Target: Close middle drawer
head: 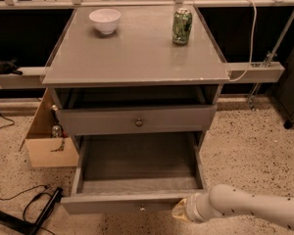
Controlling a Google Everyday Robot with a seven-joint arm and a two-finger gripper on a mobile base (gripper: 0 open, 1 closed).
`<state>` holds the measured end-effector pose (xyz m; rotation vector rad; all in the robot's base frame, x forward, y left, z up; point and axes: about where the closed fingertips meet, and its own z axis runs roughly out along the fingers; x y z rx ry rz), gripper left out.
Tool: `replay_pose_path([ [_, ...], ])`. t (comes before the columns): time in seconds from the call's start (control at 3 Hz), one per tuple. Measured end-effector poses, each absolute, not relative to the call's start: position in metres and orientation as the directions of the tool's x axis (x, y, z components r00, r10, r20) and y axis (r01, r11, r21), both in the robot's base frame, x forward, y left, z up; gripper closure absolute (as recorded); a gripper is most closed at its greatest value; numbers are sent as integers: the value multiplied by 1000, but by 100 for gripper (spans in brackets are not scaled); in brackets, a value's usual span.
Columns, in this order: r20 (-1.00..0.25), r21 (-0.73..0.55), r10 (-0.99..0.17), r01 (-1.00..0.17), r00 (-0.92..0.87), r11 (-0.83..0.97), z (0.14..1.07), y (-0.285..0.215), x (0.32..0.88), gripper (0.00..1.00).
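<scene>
The middle drawer (137,163) is a wide grey tray pulled far out of the cabinet. Its low front panel (108,203) is at the bottom of the view, with a small round metal knob (142,208) at centre. My white arm (245,210) reaches in from the lower right. The gripper (179,211) sits at the arm's yellowish end, right at the right part of the drawer's front panel, a little to the right of the knob.
A taller-fronted grey drawer (137,120) above is slightly open. A white bowl (105,20) and a green can (182,26) stand on the cabinet top (137,58). A cardboard box (44,143) and cables (34,204) lie on the floor at left.
</scene>
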<state>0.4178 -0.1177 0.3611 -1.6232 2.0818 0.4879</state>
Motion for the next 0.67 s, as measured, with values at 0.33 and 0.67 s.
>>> replay_pose_path([
  [0.33, -570, -16, -799, -969, -192, 245, 363, -110, 432, 100],
  [0.67, -576, -28, -796, -969, -184, 245, 366, -108, 439, 100],
])
